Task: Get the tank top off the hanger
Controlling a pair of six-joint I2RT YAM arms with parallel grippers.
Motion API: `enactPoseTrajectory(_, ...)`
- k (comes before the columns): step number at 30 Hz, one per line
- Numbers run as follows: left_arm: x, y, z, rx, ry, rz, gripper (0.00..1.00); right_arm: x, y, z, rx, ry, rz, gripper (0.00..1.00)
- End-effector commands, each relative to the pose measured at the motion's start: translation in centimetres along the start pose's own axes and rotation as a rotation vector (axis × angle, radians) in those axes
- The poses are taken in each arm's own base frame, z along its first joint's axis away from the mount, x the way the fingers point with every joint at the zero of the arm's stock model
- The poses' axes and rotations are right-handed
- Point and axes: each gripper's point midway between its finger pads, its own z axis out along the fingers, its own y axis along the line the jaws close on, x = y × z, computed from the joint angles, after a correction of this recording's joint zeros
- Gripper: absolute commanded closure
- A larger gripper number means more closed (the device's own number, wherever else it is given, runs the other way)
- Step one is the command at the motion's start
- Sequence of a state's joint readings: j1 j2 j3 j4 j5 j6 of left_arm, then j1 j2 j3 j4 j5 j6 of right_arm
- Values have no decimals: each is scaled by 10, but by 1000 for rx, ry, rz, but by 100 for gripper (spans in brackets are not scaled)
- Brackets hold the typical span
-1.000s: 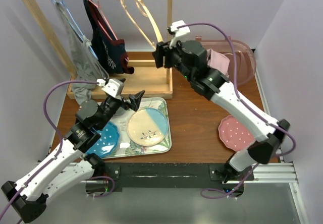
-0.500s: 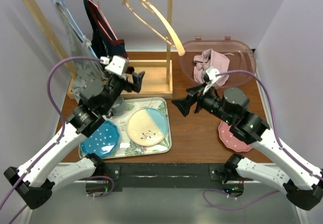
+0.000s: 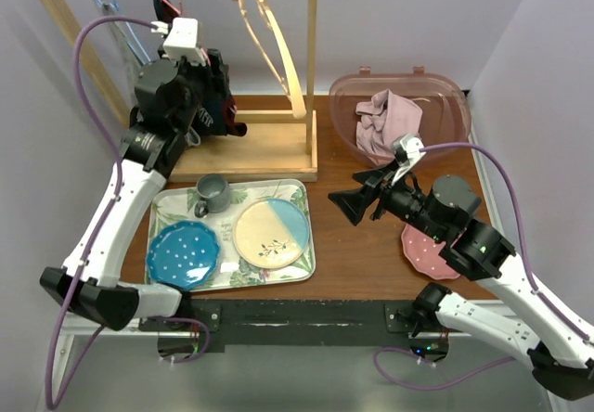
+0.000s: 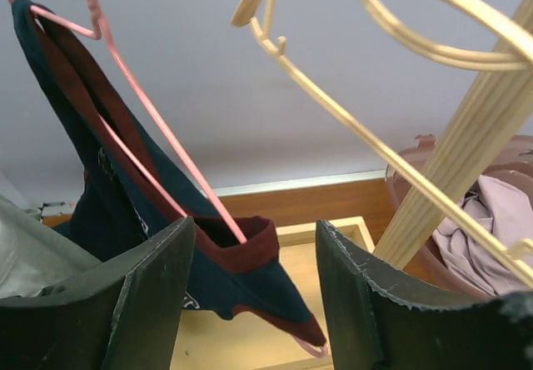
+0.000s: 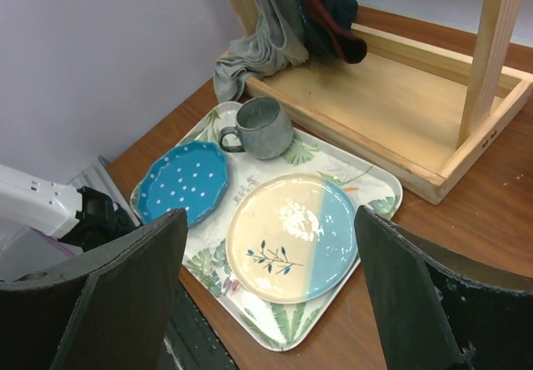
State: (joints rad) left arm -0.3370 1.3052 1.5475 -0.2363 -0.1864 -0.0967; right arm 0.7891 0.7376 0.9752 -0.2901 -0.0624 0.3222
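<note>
Right end effector [image 3: 351,203] hangs released over the brown wooden counter [image 3: 357,263], beside the leaf-print tray [image 3: 288,271]. Further back, left end effector [image 4: 254,230] straddles the navy, maroon-trimmed tank top [image 4: 108,212] at its shoulder strap, apparently not pinching. The garment hangs on the pink wire hanger [image 4: 175,137] on the wooden rack [image 3: 312,59].

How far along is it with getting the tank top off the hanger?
Done: nothing yet; the navy tank top hangs on the pink hanger. In hand: the left fingers, open, flank its shoulder strap without gripping. Left: grip it and pull it free. The right fingers are open and empty.
</note>
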Motion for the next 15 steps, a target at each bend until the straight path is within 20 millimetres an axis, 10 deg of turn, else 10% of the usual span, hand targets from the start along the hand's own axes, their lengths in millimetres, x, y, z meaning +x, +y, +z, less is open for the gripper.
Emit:
enactPoseTrajectory(1, -15, 13, 11, -26, -4, -55, 37, -2, 1, 1, 5, 0, 21, 15)
enactPoseTrajectory(15, -18, 50, 60, 33, -25, -75, 47, -5, 8, 2, -25, 4, 39, 16)
